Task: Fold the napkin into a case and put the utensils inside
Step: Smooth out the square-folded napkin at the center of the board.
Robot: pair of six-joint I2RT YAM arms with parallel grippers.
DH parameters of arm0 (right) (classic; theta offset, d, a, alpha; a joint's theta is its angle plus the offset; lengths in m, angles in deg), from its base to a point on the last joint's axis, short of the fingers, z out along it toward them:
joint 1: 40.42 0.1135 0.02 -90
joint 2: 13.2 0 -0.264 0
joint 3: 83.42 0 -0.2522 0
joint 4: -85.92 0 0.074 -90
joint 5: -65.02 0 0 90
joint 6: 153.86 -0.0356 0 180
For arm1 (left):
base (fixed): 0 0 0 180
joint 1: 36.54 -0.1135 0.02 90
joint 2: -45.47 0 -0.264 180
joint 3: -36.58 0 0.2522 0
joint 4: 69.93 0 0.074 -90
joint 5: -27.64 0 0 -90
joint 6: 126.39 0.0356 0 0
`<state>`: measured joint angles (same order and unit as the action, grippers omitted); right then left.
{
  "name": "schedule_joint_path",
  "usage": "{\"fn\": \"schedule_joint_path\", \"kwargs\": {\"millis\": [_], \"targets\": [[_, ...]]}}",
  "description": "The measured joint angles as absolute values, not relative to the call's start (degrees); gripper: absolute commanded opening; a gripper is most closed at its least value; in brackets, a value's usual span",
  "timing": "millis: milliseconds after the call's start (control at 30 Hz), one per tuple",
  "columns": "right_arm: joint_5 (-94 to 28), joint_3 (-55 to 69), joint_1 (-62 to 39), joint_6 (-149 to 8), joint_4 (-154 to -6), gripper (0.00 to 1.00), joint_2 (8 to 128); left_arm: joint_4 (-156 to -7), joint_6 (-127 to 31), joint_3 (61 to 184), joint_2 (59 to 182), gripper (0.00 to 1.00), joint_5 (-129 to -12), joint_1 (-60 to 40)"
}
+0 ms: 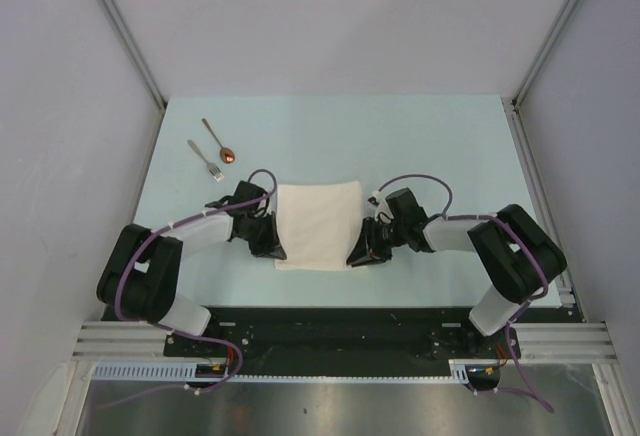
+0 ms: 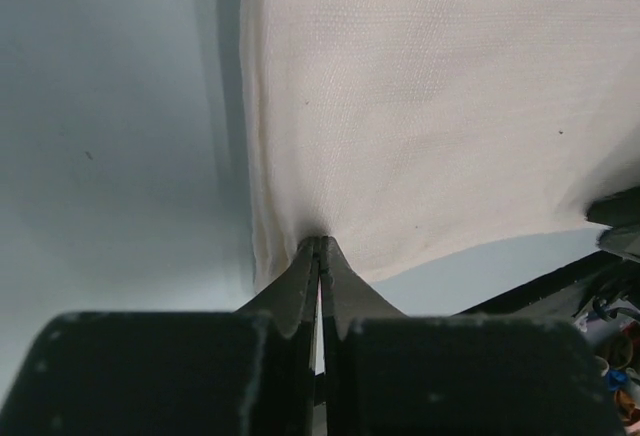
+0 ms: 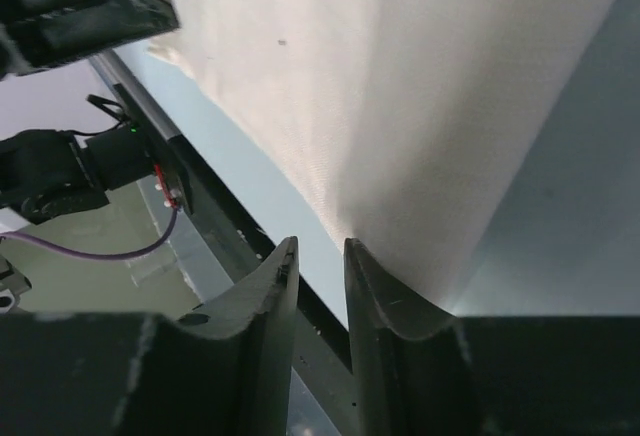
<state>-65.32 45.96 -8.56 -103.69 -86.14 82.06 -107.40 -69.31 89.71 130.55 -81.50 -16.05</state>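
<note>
The cream-white napkin (image 1: 318, 224) lies flat as a square on the pale blue table, between my two grippers. My left gripper (image 1: 272, 248) is at its near-left corner. In the left wrist view the fingertips (image 2: 320, 241) are pressed together on the napkin (image 2: 420, 106) edge, which puckers there. My right gripper (image 1: 358, 256) is at the near-right corner. Its jaws (image 3: 320, 246) stand a narrow gap apart, with the napkin (image 3: 400, 86) edge touching the right finger and bare table showing in the gap. The fork (image 1: 205, 159) and the copper-bowled spoon (image 1: 219, 141) lie side by side at the far left.
The table (image 1: 430, 146) is enclosed by grey walls on the left, back and right. A black base rail (image 1: 330, 326) runs along the near edge just in front of the napkin. The left arm's gripper body (image 3: 80, 6) shows in the right wrist view's top-left corner.
</note>
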Motion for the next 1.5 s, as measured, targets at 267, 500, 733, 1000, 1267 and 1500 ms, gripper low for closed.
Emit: {"fn": "schedule_joint_path", "kwargs": {"millis": [267, 500, 733, 1000, 1267, 1500], "targets": [[-67.31, 38.33, -15.58, -103.95, -88.17, 0.33, 82.45, -106.76, -69.38, 94.24, 129.26, 0.14, -83.31, -17.65], [-70.19, 21.37, -20.69, -103.73, -89.59, 0.31, 98.28, -101.78, -70.93, 111.9, 146.35, 0.09, -85.89, -21.17], [-72.09, 18.66, -26.22, -101.92, -89.07, 0.3, 104.73, -104.03, -71.5, 118.56, 157.08, 0.1, -85.74, -24.53], [-73.21, 17.33, -28.56, -101.39, -88.78, 0.31, 106.56, -106.15, -70.91, 120.33, 156.97, 0.16, -83.38, -24.75], [-74.24, 17.31, -24.98, -105.63, -93.53, 0.31, 104.42, -107.05, -71.5, 121.4, 157.61, 0.16, -82.24, -25.36], [-75.64, 13.63, -24.63, -107.89, -98.58, 0.29, 110.28, -106.98, -72.37, 121.64, 158.18, 0.16, -82.64, -25.82]]}}
